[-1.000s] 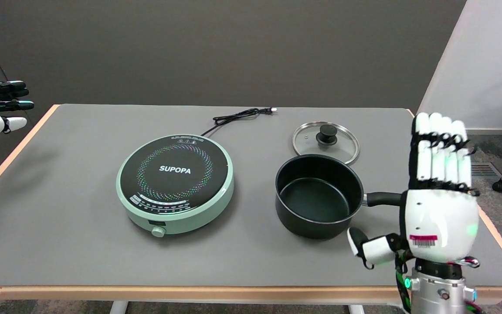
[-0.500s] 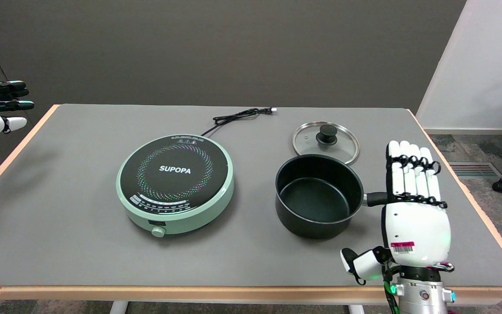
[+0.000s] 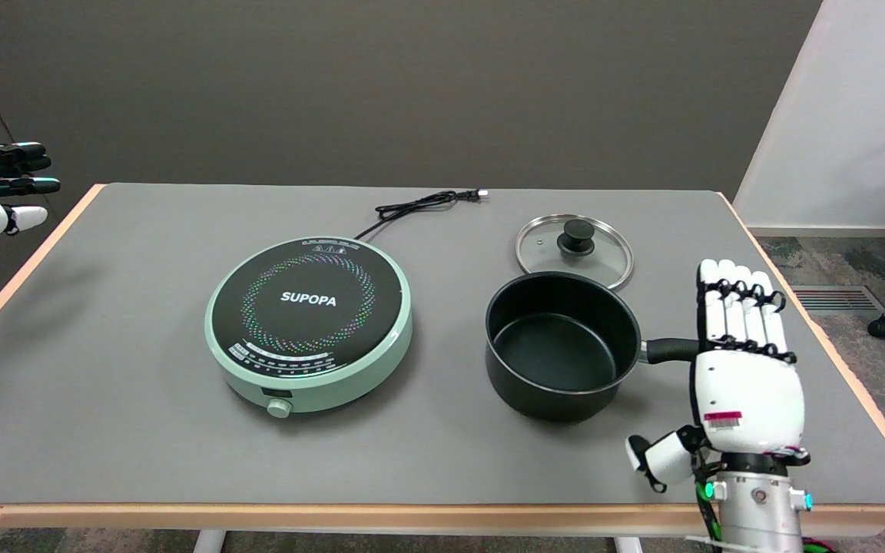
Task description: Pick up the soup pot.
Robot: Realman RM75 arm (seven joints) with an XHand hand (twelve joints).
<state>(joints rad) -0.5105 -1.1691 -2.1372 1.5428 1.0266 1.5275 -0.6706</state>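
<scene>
Head view. Right robot hand [image 3: 746,361] sits at the lower right, back of the palm toward the camera, fingers [image 3: 738,311] straight, side by side and pointing away across the tabletop [image 3: 104,399], thumb stuck out to the left. Released, holding nothing. Against half a second ago it has slid a little to the right, so more of the pot handle [image 3: 669,350] shows; a second ago it was higher and larger in the picture, further right.

Soup pot [image 3: 561,344]: black, empty, upright on the grey mat right of centre, handle pointing right toward the robot hand, whose palm covers the handle's far end. Whether it touches the handle cannot be told. Pot unmoved across all pictures.

Glass lid [image 3: 574,250] with black knob lies flat just behind the pot. Mint-green round cooker [image 3: 309,322] marked SUPOPA stands well apart to the left, its black cord [image 3: 419,203] trailing toward the far edge. These have not shifted either.

Surface: grey mat with a pale wood rim. Room: dark grey wall behind, white panel at right, carpet and a caster foot [image 3: 882,328] beyond the right edge.
</scene>
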